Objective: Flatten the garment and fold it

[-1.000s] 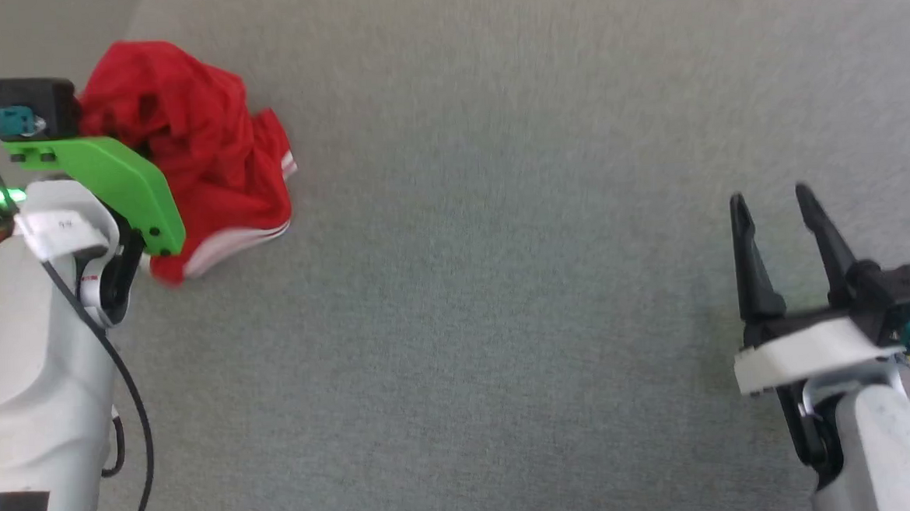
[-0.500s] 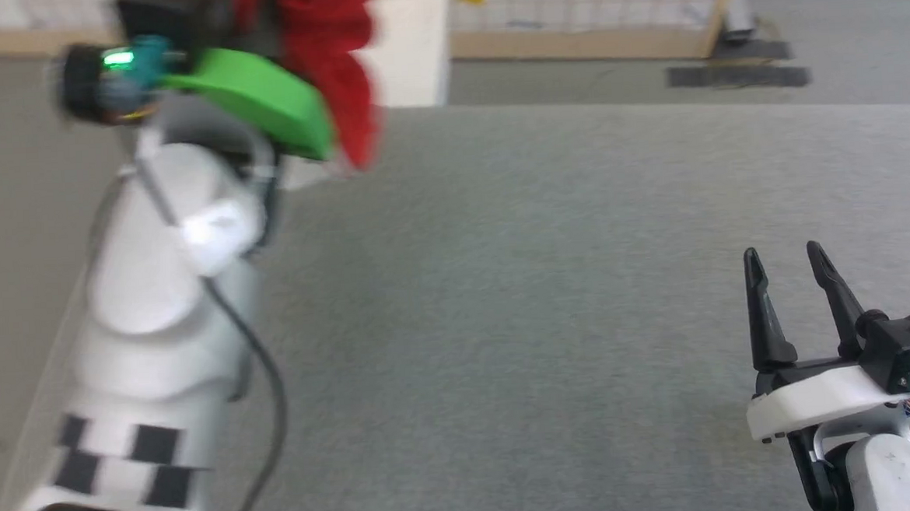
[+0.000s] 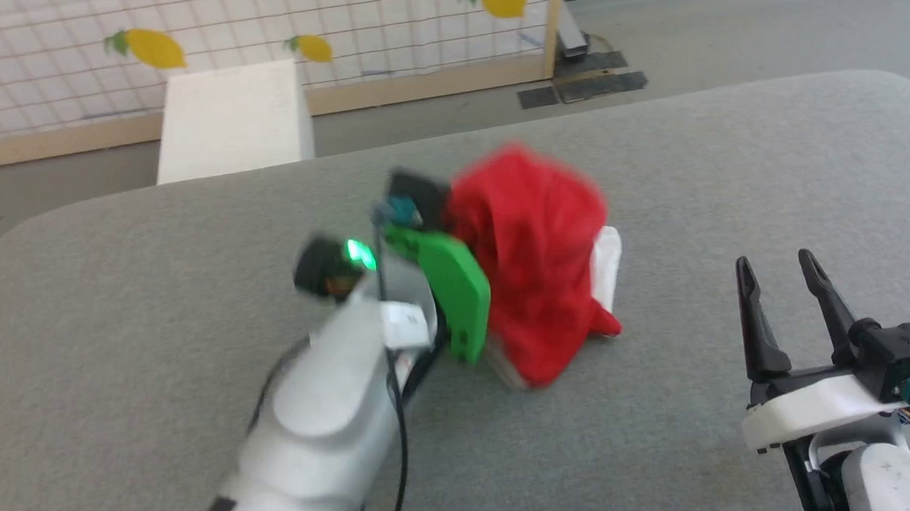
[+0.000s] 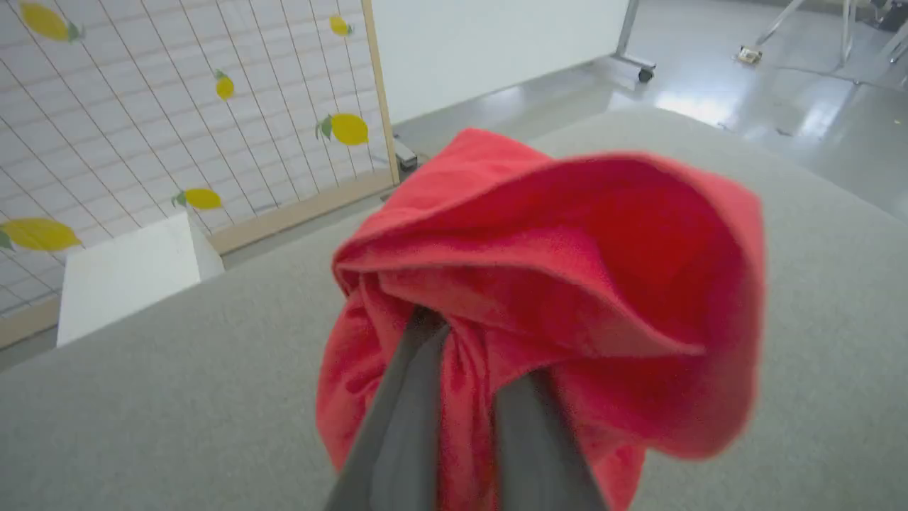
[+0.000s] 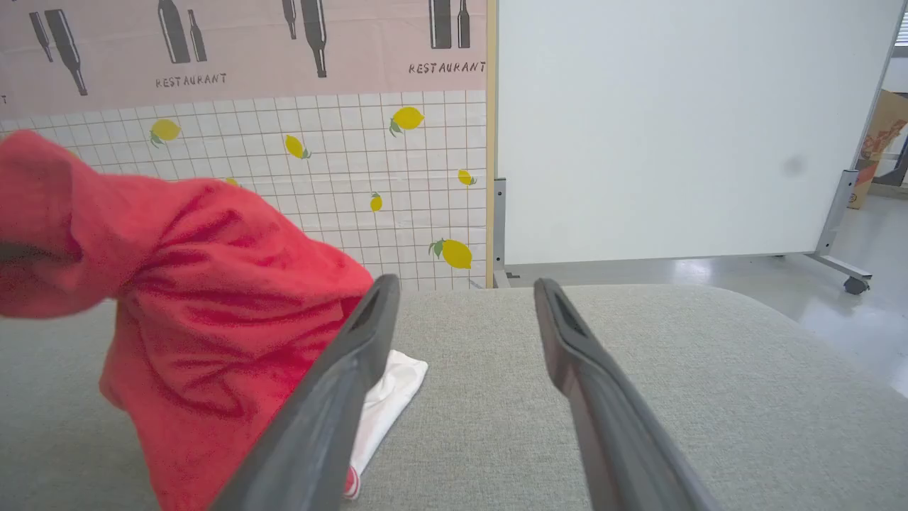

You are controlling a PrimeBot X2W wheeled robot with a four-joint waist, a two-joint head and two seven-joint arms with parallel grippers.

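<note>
The garment (image 3: pixel 529 259) is a bunched red jersey. It hangs from my left arm over the middle of the grey table (image 3: pixel 154 302), its lower end and a white sleeve (image 3: pixel 607 267) touching the surface. In the head view the green wrist mount (image 3: pixel 449 287) and the fabric cover the left fingers. The left wrist view has my left gripper (image 4: pixel 472 348) shut on the garment (image 4: pixel 567 234), both fingers buried in red folds. My right gripper (image 3: pixel 774 262) is open and holds nothing at the lower right, apart from the cloth. From the right wrist, the garment (image 5: pixel 198 284) hangs left of the right gripper (image 5: pixel 464 284).
A white box (image 3: pixel 230 119) stands on the floor beyond the table's far edge, before a lattice fence (image 3: pixel 334 20) with lemon prints. A white panel on wheels (image 5: pixel 674 128) stands behind the table. Bare grey surface lies around the garment on all sides.
The head camera has tilted up and swung. My left arm lifted the garment from the table's left side and carried it to the middle. The right gripper stays open.
</note>
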